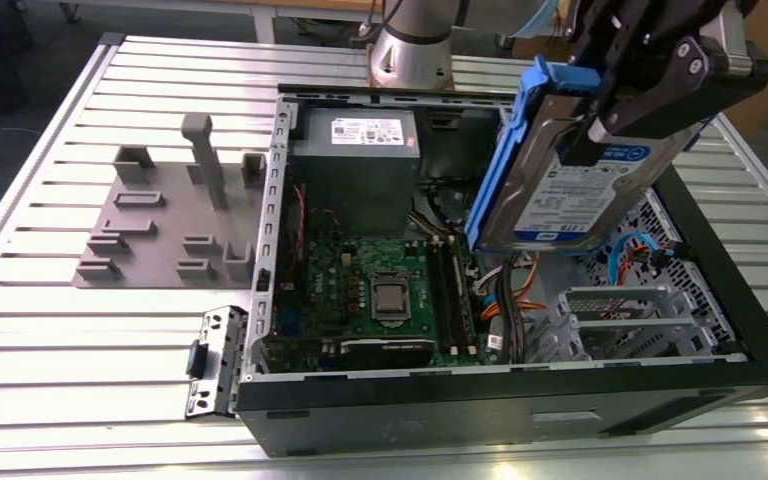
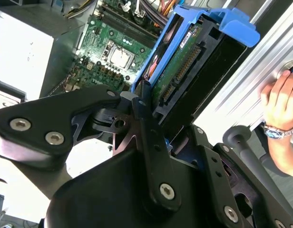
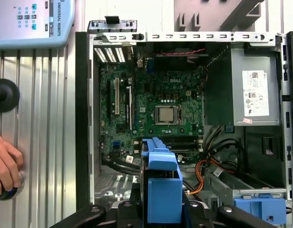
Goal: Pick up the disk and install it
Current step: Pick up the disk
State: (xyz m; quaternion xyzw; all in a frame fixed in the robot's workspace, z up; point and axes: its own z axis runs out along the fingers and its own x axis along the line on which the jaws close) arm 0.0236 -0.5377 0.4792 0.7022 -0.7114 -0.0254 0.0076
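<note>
The disk (image 1: 564, 185), a silver drive with a white-and-blue label in blue carrier rails, hangs tilted, nearly on edge, above the open computer case (image 1: 518, 400). My gripper (image 1: 620, 105) is shut on the disk's upper end, its black fingers pressing both faces. In the second wrist view the disk (image 2: 182, 64) shows its green circuit board and connector, clamped in my gripper (image 2: 149, 111). In the first wrist view the blue carrier (image 3: 161, 185) sits over the case floor, below the motherboard (image 3: 151, 109).
The grey power supply (image 3: 249, 92) fills one corner of the case. A metal drive cage with a blue bracket (image 3: 260, 209) and orange cables (image 3: 203, 171) lie close by. A grey fixture (image 1: 171, 220) stands on the slatted table. A person's hand (image 3: 4, 166) rests beside the case.
</note>
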